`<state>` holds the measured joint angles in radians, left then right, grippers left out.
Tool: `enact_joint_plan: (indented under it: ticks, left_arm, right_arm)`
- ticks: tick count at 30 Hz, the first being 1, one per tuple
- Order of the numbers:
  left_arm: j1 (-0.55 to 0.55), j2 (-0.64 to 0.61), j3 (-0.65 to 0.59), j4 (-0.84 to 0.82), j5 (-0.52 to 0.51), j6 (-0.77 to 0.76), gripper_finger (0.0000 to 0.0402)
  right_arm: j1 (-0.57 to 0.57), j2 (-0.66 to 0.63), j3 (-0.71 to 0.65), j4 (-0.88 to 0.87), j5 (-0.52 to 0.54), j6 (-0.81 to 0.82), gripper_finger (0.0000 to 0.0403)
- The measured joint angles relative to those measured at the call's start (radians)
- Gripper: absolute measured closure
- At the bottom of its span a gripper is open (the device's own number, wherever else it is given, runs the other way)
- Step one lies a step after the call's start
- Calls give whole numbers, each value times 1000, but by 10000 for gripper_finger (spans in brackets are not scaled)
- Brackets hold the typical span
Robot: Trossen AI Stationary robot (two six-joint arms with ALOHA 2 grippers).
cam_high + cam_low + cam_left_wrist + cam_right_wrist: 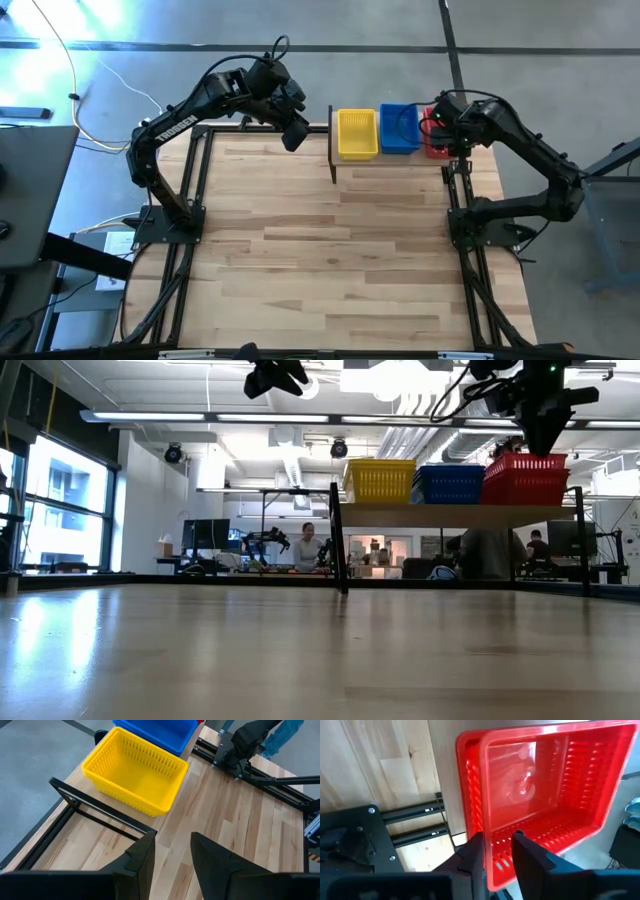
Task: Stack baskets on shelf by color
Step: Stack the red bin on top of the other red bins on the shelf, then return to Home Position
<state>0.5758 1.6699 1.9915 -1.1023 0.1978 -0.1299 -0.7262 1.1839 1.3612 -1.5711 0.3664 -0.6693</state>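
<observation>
- Three basket stacks show on the shelf, one of each colour; how many baskets are nested in each I cannot tell
- In the low view they stand in one row along the plank: yellow basket nearest the left arm, blue basket in the middle, red basket at the right arm's end
- Each sits upright, mouth up, long side running across the plank's width, neighbours close beside each other
- All are rectangular plastic with slotted mesh walls and a rolled rim
- Right gripper is just above the red basket's rim, fingers a little apart on either side of the wall; whether they pinch it I cannot tell
- Left gripper hangs in the air beside the shelf's yellow end, fingers parted and empty
</observation>
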Motion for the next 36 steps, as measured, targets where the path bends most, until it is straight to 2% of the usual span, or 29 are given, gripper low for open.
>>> enact_joint_plan:
  ticks: [6, 20, 23, 28, 32, 36]
  left_arm:
    - [0, 0, 0, 0, 0, 2, 285]
    - [0, 0, 0, 0, 2, 16, 285]
    - [0, 0, 0, 0, 40, 59, 285]
    - [-6, 0, 0, 0, 170, 101, 285]
    - [-37, -1, -49, 50, 170, 123, 285]
    - [-43, -25, -152, 124, 176, 124, 285]
  right_arm:
    - [20, 0, 65, 0, 0, 58, 295]
    - [22, -1, 174, 0, -4, 178, 295]
    - [22, -1, 188, 0, -13, 241, 295]
    - [22, -1, 207, 0, -151, 435, 295]
    - [32, -6, 209, 12, -275, 578, 295]
    - [83, -21, 209, 101, -301, 675, 295]
